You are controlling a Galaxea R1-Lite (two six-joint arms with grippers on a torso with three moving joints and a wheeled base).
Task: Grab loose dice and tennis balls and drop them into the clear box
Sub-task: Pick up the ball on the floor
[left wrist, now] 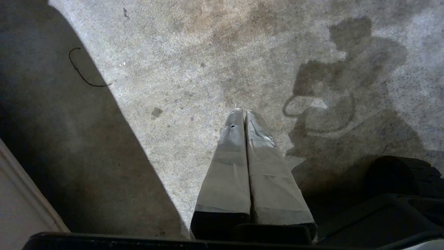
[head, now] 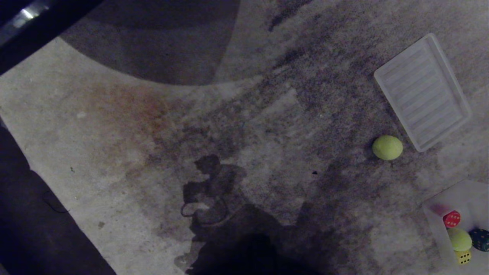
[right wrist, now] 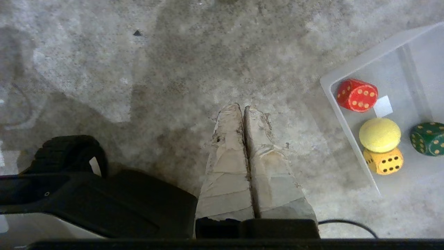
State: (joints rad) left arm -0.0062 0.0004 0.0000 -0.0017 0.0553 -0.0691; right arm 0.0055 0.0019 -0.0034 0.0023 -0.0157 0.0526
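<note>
1. Loose tennis ball [head: 387,147] sits on the carpet [head: 160,114], just beside the near corner of the flat ribbed lid [head: 422,91], well apart from the clear box [head: 433,221] at the head view's lower right
2. Box already holds a red die [right wrist: 357,95], a 2nd tennis ball [right wrist: 380,135] resting against a yellow die [right wrist: 383,161], & a dark green die [right wrist: 427,138] at the frame edge; no loose dice in view, so the ball by the lid looks like the only pickup left here
3. Handling, my guess: ball is light, fuzzy felt w/ some give, so pads should bite well & it won't crack or slip. Being round it'll likely roll on the carpet if nudged off-centre
4. Where to grab: straddle it across the widest part, coming from above, fingers either side of the middle; too high & it'd prob squirt out
5. Right gripper [right wrist: 244,108]: tape-wrapped fingers pressed together, nothing btwn them, pointing down at bare carpet near the box's wall, not touching it
6. Left gripper [left wrist: 242,111]: fingers also together & empty, hanging over carpet beside the robot's own shadow [left wrist: 347,86], far from any task item
7. Neither arm shows in the head view; both look held up high by the base. Right one is nearer the ball, so I'd expect it to do the reach
</note>
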